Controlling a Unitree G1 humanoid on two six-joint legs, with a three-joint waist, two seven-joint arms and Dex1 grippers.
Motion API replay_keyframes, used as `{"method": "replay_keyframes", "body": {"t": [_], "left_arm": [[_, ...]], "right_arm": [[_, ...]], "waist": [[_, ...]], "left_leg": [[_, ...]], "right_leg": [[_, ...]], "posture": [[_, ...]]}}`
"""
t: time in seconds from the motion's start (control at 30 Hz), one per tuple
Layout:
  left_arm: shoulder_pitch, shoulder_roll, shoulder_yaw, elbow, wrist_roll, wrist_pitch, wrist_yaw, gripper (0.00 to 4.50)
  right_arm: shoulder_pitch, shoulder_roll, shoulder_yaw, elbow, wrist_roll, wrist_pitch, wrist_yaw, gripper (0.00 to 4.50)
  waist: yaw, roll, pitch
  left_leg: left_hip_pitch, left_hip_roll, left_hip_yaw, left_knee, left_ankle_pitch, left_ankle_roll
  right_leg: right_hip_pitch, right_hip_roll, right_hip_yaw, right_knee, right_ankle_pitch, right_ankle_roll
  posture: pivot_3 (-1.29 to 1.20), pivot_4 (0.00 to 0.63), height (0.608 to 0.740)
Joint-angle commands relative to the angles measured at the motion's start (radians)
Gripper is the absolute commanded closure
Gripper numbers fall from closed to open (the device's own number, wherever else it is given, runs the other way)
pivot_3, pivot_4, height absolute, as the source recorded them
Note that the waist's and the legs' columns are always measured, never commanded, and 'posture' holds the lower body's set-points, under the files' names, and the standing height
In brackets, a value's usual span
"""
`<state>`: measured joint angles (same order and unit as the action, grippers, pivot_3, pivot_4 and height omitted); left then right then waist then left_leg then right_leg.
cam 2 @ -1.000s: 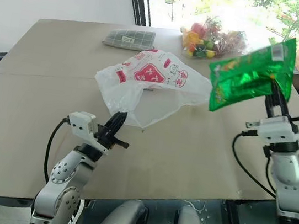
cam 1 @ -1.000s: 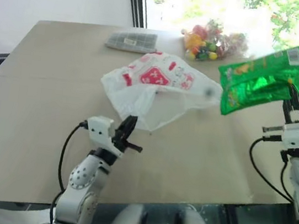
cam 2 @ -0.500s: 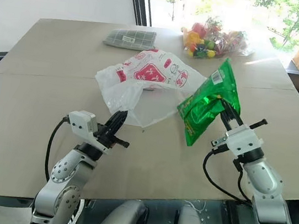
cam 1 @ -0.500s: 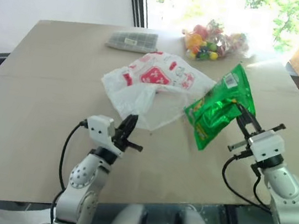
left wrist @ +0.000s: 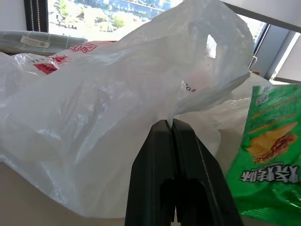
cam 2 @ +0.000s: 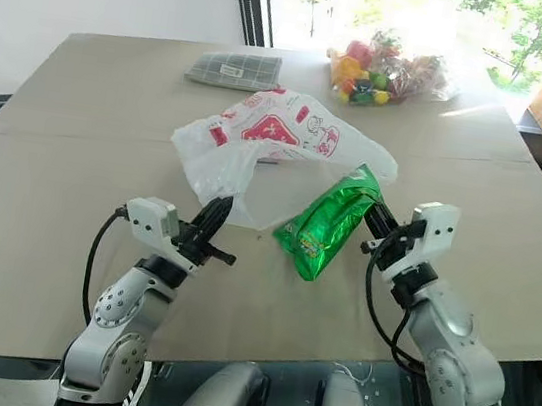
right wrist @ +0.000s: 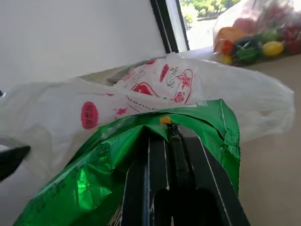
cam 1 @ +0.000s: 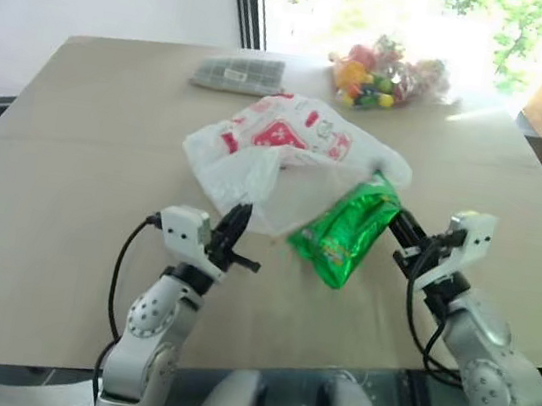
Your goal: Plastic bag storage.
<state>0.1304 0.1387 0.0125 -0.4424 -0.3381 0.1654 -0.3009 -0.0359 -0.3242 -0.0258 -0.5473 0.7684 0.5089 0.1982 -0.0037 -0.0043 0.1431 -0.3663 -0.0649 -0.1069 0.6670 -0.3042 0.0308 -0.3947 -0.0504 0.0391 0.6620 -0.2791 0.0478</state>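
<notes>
While your left gripper (cam 1: 237, 227) has kept its place, clamped on the near edge of the plastic bag (cam 1: 288, 150), your right gripper (cam 1: 401, 227) has come down and moved toward the middle of the table (cam 1: 71, 185). It is pinched tight on the end of the green snack packet (cam 1: 343, 231). One second ago you held this packet high at the right side; now it hangs low, rolled over, just beside the bag's open side. The bag itself lies in the middle of the table, a little puffed, in the same spot as before. I think this means the packet is lined up for the bag's mouth, and next you should push it inside while the left side holds the edge up.
</notes>
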Motion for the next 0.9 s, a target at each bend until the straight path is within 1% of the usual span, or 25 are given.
{"method": "replay_keyframes", "body": {"t": [0.03, 0.13, 0.2, 0.27, 0.37, 0.43, 0.53, 0.7, 0.83, 0.9], "left_arm": [[-0.003, 0.003, 0.003, -0.009, -0.002, -0.018, -0.008, 4.5], [-0.005, 0.001, -0.001, -0.006, 0.001, -0.022, -0.006, 4.5], [-0.005, 0.0, -0.002, -0.006, 0.002, -0.024, -0.006, 4.5], [-0.001, -0.002, -0.006, -0.008, 0.0, -0.026, -0.007, 4.5], [-0.001, -0.001, -0.012, -0.006, 0.0, -0.028, -0.014, 4.5], [0.003, 0.0, -0.017, -0.01, -0.002, -0.03, -0.018, 4.5], [0.016, 0.003, -0.024, -0.023, -0.01, -0.03, -0.027, 4.5], [0.043, -0.001, -0.022, -0.04, -0.02, -0.038, -0.033, 4.5], [0.048, -0.002, -0.025, -0.043, -0.023, -0.038, -0.032, 4.5], [0.055, 0.003, -0.028, -0.048, -0.024, -0.041, -0.039, 4.5]], "right_arm": [[0.006, -0.019, -0.021, -0.048, 0.137, 0.109, 0.019, 4.44], [0.01, -0.021, -0.018, -0.044, 0.203, 0.166, 0.025, 4.44], [-0.006, -0.02, -0.017, -0.028, 0.197, 0.172, 0.036, 4.44], [-0.05, 0.005, -0.023, 0.023, 0.197, 0.172, 0.026, 4.44], [-0.151, 0.044, -0.012, 0.13, 0.155, 0.154, 0.048, 4.44], [-0.231, 0.077, -0.003, 0.233, 0.138, 0.148, 0.075, 4.44], [-0.339, 0.119, 0.018, 0.386, 0.073, 0.107, 0.139, 4.44], [-0.585, 0.214, -0.014, 0.75, 0.001, 0.025, 0.217, 4.44], [-0.642, 0.239, -0.037, 0.857, -0.048, -0.019, 0.257, 4.44], [-0.783, 0.289, -0.09, 1.083, -0.087, -0.152, 0.236, 4.44]], "waist": [[-0.001, 0.0, 0.0], [-0.003, 0.0, 0.0], [-0.004, 0.0, 0.0], [-0.007, 0.0, 0.0], [-0.011, 0.0, 0.0], [-0.011, 0.0, 0.0], [-0.011, 0.0, 0.0], [-0.018, 0.001, 0.001], [-0.009, 0.001, 0.001], [-0.015, 0.001, 0.001]], "left_leg": [[-0.002, 0.0, 0.0, 0.0, 0.0, 0.0], [-0.003, 0.0, 0.0, 0.0, 0.0, 0.001], [-0.002, 0.0, 0.0, 0.0, 0.0, 0.001], [-0.002, 0.0, 0.0, 0.001, 0.0, 0.0], [0.0, 0.0, 0.001, 0.001, 0.0, 0.0], [0.0, 0.0, 0.001, 0.001, 0.0, 0.0], [-0.001, 0.0, 0.001, 0.001, 0.0, 0.0], [-0.002, -0.001, 0.003, 0.0, 0.0, 0.0], [-0.003, 0.0, 0.0, 0.0, 0.0, 0.0], [-0.006, -0.001, 0.0, 0.0, 0.0, 0.0]], "right_leg": [[-0.001, 0.0, 0.0, 0.0, 0.0, 0.0], [-0.002, -0.001, 0.0, 0.0, 0.0, 0.0], [-0.002, -0.001, 0.0, 0.0, 0.0, 0.0], [-0.002, -0.001, 0.0, 0.001, 0.0, 0.0], [-0.002, 0.0, 0.001, 0.002, 0.0, 0.0], [-0.002, 0.0, 0.0, 0.002, 0.0, 0.0], [-0.002, 0.001, 0.001, 0.001, 0.0, 0.0], [-0.004, 0.0, 0.001, 0.002, 0.0, 0.0], [-0.005, 0.0, 0.0, 0.002, 0.0, 0.0], [-0.007, -0.001, 0.0, 0.001, 0.0, 0.0]], "posture": [[0.0, 0.15, 0.74], [0.0, 0.15, 0.74], [0.0, 0.15, 0.74], [0.0, 0.15, 0.74], [0.0, 0.15, 0.74], [0.0, 0.15, 0.74], [0.0, 0.15, 0.74], [0.0, 0.15, 0.74], [0.0, 0.15, 0.74], [0.0, 0.15, 0.74]]}}
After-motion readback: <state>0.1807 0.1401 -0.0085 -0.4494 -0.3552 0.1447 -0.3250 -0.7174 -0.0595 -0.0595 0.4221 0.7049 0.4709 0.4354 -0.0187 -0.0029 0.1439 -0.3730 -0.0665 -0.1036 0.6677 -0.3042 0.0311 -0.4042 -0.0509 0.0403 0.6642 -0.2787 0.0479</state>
